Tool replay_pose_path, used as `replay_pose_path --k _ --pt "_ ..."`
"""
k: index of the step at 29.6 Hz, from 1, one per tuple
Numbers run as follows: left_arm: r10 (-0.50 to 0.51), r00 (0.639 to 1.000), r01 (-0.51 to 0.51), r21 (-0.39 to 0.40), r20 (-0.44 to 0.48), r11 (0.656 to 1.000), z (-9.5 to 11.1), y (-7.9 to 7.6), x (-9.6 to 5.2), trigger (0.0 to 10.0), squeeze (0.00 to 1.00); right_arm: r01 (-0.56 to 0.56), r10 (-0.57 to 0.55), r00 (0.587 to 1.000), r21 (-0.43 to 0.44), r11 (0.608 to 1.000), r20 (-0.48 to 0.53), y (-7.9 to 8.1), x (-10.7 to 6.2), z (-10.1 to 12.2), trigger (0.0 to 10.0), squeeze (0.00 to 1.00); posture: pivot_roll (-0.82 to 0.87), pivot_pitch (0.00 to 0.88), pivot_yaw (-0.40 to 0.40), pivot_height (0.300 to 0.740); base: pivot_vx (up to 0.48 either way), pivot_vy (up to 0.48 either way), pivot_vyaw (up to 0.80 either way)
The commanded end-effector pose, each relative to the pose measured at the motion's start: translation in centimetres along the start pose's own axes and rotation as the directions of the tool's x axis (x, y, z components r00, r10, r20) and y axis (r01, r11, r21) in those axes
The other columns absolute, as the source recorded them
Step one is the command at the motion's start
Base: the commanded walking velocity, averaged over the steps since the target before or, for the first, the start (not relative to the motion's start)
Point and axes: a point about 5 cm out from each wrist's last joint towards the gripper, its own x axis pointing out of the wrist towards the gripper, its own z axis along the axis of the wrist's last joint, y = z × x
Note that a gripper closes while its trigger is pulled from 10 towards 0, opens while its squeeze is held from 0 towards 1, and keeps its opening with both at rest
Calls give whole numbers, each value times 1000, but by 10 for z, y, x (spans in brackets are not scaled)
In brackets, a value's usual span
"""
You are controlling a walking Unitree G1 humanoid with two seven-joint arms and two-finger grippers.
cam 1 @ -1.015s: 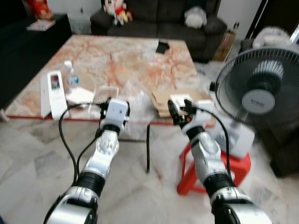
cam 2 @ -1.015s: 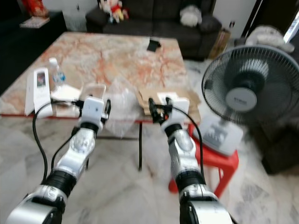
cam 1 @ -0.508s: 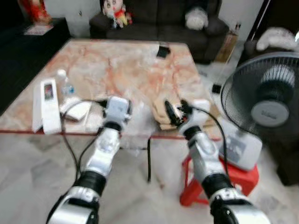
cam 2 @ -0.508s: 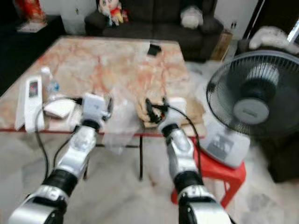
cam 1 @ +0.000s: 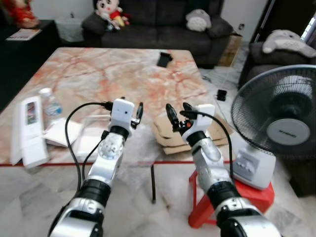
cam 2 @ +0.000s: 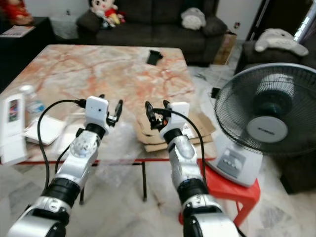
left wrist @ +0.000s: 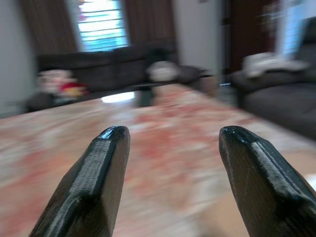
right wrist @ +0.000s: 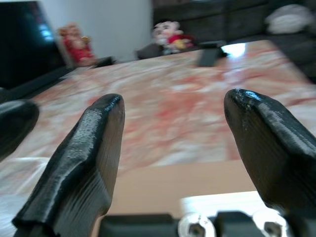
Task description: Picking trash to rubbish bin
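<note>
Marble-patterned in pink, orange and cream, the low surface (cam 1: pixel 98 69) is stretching toward a dark sofa (cam 1: pixel 153 22) where a plush doll (cam 1: pixel 106 9) and a grey cushion (cam 1: pixel 197 20) are sitting. Both arms are reaching over the near edge. The left gripper (cam 1: pixel 132 112) is hovering with its fingers spread, and the right gripper (cam 1: pixel 177 114) is likewise standing spread, just above a stack of flattened brown cardboard (cam 1: pixel 170 134). A crumpled clear plastic bag (cam 1: pixel 89 136), glossy and nearly see-through, is lying over the near edge just right of the left arm. Further left, a plastic water bottle (cam 1: pixel 49 104) is standing beside a tall white box (cam 1: pixel 30 128) with a printed picture; its lettering is too small to read. A small black item (cam 1: pixel 164 59) is resting near the far edge. To the right, a round-grilled fan (cam 1: pixel 281 121) is sitting on a red plastic stool (cam 1: pixel 247 197); its hub label is unreadable.
</note>
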Motion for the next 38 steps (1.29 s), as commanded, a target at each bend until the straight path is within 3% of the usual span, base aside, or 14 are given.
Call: replay_pose_path --k 1,11,12,19,25,26,31,38 --pt "5 1000 -5 9 10 1000 4 8 -2 10000 0 -24 24 1000 6 1000 16 9 5 4 10000 0 -91 0 -74 740 0 0 0" --pt "-48 999 47 -10 -21 999 8 7 -14 10000 0 -30 30 999 6 1000 13 10 5 3 10000 0 -90 0 -73 740 0 0 0" --pt "-41 999 41 -28 -28 999 7 8 -16 10000 1000 -31 31 999 6 1000 12 10 5 3 10000 0 -88 0 -74 740 0 0 0" --pt "-53 996 49 -49 -75 998 1 9 -19 10000 1000 -35 35 999 7 999 8 12 5 2 10000 0 -86 0 -76 740 0 0 0" --pt "-27 985 26 -9 -170 1000 -13 13 -16 10000 1000 -35 35 999 6 999 4 12 4 1 10000 0 -88 0 -76 740 0 0 0" --pt "-27 984 26 -10 -175 1000 -14 14 -15 10000 0 -36 35 999 6 999 4 12 4 1 10000 0 -89 0 -78 740 0 0 0" --pt "-11 975 -4 -68 -220 998 -20 15 -9 10000 0 -36 36 999 2 999 2 11 4 1 10000 0 -93 0 -79 740 0 0 0" --pt "-36 954 1 -119 -297 993 -37 11 -13 10000 0 -42 42 999 -3 999 1 11 4 2 10000 0 -93 0 -79 740 0 0 0"
